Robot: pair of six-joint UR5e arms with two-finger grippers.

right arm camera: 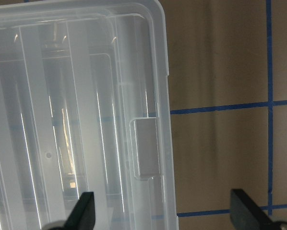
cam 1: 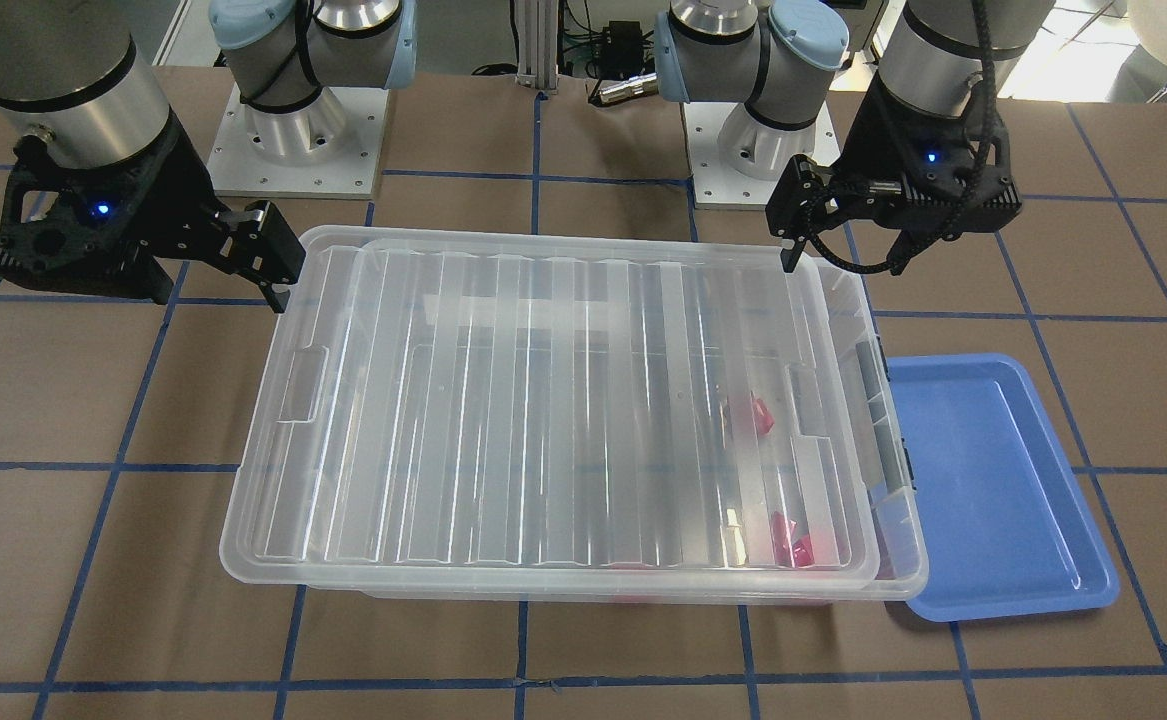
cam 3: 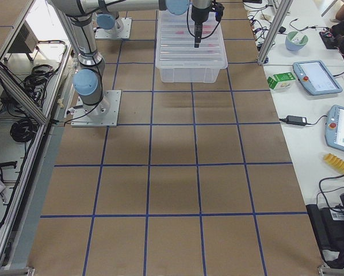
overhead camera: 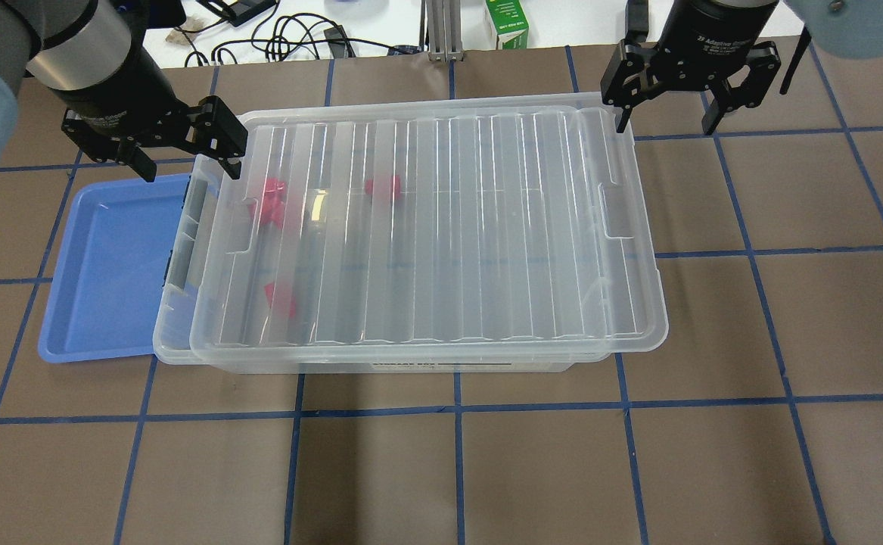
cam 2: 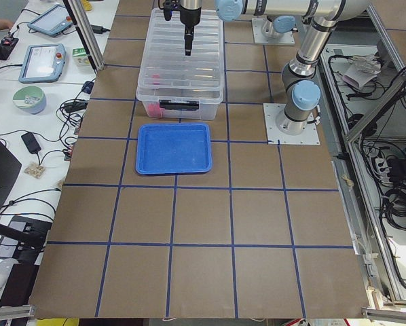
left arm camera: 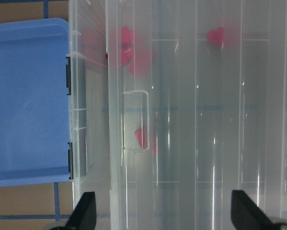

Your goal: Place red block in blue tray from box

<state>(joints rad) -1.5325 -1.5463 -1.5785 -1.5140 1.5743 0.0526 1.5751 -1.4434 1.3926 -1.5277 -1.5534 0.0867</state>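
Note:
The box point(overhead camera: 486, 227) is a clear bin, its ribbed lid point(overhead camera: 441, 318) lying on it shifted toward my right. Several red blocks point(overhead camera: 271, 191) show blurred through the lid at the box's left end; another point(overhead camera: 384, 187) lies farther in. They also show in the left wrist view point(left arm camera: 126, 43). The blue tray point(overhead camera: 104, 265) lies empty against the box's left end. My left gripper point(overhead camera: 190, 168) is open above the box's far left corner. My right gripper point(overhead camera: 665, 129) is open and empty above the lid's far right corner.
The brown table point(overhead camera: 486, 469) carries blue tape grid lines. Black latches point(overhead camera: 178, 253) sit on the box's left end beside the tray. Cables and a green carton point(overhead camera: 508, 24) lie beyond the far table edge. The arm bases point(cam 1: 298, 130) stand behind the box.

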